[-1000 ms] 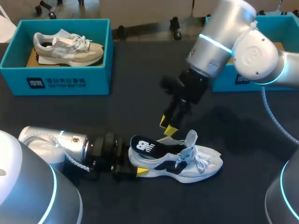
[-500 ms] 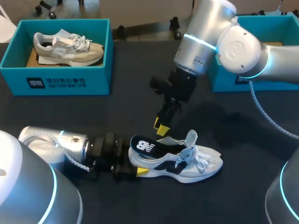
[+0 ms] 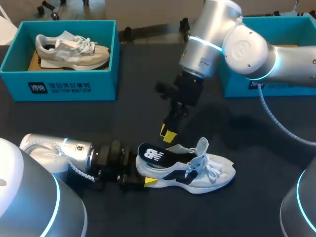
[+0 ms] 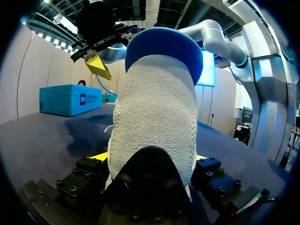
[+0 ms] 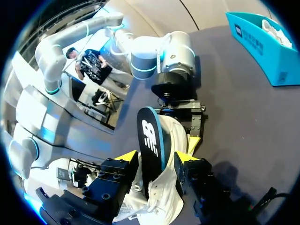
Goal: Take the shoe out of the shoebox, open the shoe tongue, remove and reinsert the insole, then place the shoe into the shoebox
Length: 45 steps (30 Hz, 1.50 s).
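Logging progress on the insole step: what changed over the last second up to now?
The right gripper, open and empty, shifted along the shoe toward its heel end and now hangs over the protruding insole. Nothing was grasped or released. The left gripper stayed shut on the shoe's heel; shoe and insole did not move.

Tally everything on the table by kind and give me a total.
Shoes: 2 (white shoe, beige shoe)
Shoeboxes: 2 (left shoebox, right shoebox)
Insoles: 1 (dark insole)
Total: 5
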Each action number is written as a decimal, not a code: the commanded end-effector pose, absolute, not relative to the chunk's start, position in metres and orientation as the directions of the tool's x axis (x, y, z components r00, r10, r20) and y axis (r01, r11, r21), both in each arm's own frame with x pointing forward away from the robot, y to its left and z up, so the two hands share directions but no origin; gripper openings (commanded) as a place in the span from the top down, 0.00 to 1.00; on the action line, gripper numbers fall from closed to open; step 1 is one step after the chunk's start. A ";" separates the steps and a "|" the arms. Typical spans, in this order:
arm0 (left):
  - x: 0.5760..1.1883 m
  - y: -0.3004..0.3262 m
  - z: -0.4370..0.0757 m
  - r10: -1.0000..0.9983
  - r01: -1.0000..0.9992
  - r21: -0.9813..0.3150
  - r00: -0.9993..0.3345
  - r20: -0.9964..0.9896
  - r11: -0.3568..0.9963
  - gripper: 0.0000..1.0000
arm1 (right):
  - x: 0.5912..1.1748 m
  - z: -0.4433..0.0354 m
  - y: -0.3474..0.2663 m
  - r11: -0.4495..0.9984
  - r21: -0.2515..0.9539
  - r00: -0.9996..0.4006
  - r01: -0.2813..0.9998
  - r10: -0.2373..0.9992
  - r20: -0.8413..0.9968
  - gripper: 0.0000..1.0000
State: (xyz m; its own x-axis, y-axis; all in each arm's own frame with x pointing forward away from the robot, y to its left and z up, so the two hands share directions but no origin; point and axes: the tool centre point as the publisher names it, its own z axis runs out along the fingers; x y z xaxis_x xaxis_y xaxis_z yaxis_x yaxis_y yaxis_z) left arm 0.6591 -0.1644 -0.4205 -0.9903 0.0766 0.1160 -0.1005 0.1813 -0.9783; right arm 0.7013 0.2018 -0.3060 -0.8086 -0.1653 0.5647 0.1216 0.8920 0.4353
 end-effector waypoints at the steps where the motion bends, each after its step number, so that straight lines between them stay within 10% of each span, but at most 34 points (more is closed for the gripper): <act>1: 0.660 -0.165 -0.422 0.076 -0.101 -0.978 -0.990 0.117 0.183 1.00 | 0.706 -0.317 0.207 0.891 0.438 -0.791 0.122 -0.179 0.585 0.52; 11: 0.660 -0.165 -0.422 0.076 -0.101 -0.978 -0.990 0.117 0.183 1.00 | 0.705 -0.328 0.209 0.889 0.438 -0.764 0.134 -0.189 0.617 0.58; 21: 0.660 -0.165 -0.422 0.076 -0.101 -0.978 -0.990 0.117 0.183 1.00 | 0.694 -0.332 0.209 0.886 0.438 -0.754 0.154 -0.181 0.632 1.00; 43: 0.660 -0.165 -0.422 0.076 -0.101 -0.978 -0.990 0.117 0.183 1.00 | 0.704 -0.277 0.186 0.905 0.407 -0.802 0.121 -0.153 0.578 1.00; 45: 0.660 -0.165 -0.422 0.076 -0.101 -0.978 -0.990 0.117 0.183 1.00 | 0.705 -0.275 0.186 0.903 0.417 -0.800 0.108 -0.170 0.575 0.69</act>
State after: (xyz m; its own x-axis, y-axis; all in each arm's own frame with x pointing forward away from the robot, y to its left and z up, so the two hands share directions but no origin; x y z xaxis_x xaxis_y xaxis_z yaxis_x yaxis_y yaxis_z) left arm 0.6591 -0.1643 -0.4205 -0.9903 0.0766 0.1160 -0.1005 0.1814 -0.9783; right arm 0.7029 0.1858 -0.2779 -0.8020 -0.1611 0.5752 0.1169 0.9020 0.4156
